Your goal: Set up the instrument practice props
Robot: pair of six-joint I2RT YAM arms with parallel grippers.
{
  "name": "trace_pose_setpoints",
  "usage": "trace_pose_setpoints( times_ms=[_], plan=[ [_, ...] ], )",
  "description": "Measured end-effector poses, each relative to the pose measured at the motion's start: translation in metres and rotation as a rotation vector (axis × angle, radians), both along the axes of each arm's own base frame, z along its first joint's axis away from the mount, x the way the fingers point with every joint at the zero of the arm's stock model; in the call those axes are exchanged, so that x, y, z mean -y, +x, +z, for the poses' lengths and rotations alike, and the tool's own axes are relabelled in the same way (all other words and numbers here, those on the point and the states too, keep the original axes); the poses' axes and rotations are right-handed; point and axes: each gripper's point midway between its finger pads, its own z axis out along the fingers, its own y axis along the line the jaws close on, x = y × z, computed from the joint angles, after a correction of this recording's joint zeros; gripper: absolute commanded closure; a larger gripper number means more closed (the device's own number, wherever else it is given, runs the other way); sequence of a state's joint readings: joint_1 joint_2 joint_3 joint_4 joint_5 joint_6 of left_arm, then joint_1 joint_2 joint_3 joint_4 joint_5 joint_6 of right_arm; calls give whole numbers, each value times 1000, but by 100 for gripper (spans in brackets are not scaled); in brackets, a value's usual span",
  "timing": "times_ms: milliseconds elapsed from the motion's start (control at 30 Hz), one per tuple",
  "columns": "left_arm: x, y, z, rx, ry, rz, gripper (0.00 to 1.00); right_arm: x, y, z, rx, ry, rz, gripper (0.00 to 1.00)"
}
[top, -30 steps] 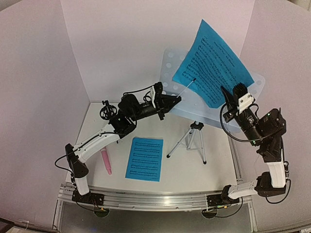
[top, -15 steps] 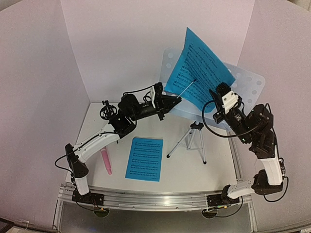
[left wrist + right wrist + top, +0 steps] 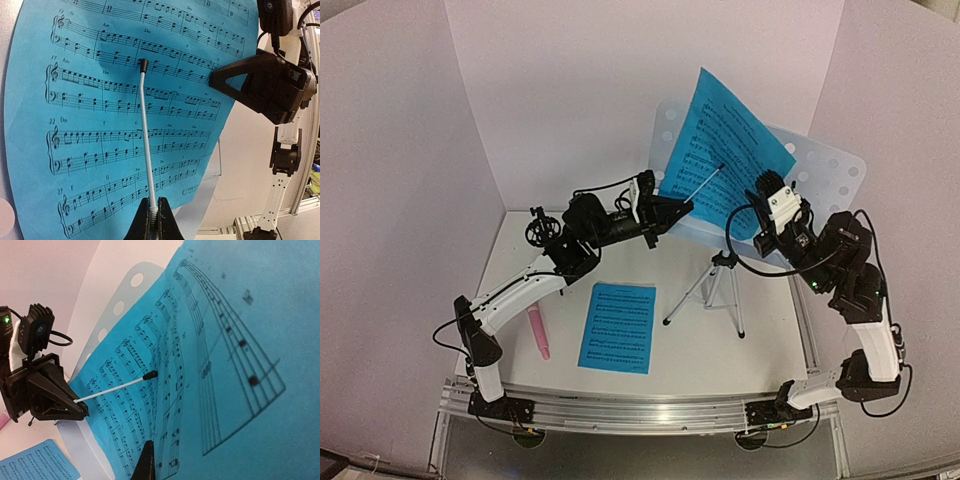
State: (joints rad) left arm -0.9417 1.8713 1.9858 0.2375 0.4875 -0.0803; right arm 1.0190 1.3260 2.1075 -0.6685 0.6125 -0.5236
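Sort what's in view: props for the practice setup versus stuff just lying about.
Belongs to the job: music stand; raised blue sheet in the right end effector; flat blue sheet; pink microphone; black mic mount; the thin black-tipped rod in the left end effector.

Just lying about: nothing loose that I can see; the base rail is a fixture.

Top external: high, behind both arm bases, looks down and forward over the whole table [image 3: 690, 350]; far view. Left wrist: looks along the left end effector [image 3: 154, 212] and the thin rod [image 3: 146, 135] clamped in it, very near and almost square-on to the blue sheet [image 3: 100, 125]. The right end effector [image 3: 222, 80] shows at the sheet's right edge. Right wrist: same sheet, closer, oblique, facing back toward the left end effector. Wrist views share sheet and rod; top sees both.
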Motion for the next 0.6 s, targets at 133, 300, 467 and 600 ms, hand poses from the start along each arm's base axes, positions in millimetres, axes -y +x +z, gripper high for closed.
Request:
trace_pose_setpoints(
  times_ms=[133,300,467,600],
  plan=[
    [0,-1,0,1,0,-4,100,6,12,-5,-25,12,-27,90],
    [0,-1,0,2,1,-6,100,6,26,-13,-66,26,-41,83],
    [0,-1,1,4,-3,-6,100,4,29,-13,-80,45,-41,75],
    [0,-1,1,1,-5,-8,100,11,28,-5,-82,93,-55,67]
  ],
)
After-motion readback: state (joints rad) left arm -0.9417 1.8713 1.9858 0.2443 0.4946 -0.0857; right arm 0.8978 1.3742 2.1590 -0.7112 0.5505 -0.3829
